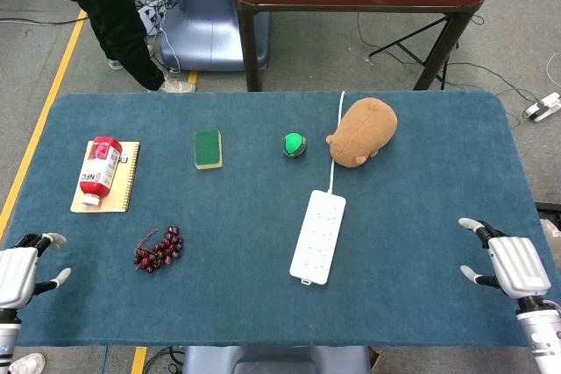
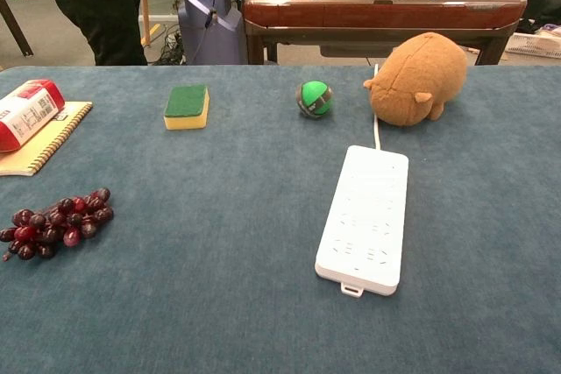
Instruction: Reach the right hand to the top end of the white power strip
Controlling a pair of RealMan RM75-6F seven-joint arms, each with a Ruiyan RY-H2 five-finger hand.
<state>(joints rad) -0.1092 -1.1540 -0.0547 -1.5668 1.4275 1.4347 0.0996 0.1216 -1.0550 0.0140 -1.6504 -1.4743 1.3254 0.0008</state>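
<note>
Near the table's right edge, the right hand [image 1: 513, 264] hovered with fingers spread, holding nothing, well apart from the white power strip [image 1: 319, 236]; its top end sat just below a brown plush toy [image 1: 364, 131].

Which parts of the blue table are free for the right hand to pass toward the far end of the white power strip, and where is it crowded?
Bare cloth lies between the right hand and the white power strip, below the plush toy. The strip's far end is crowded: its cable, the toy and the green ball stand close.
</note>
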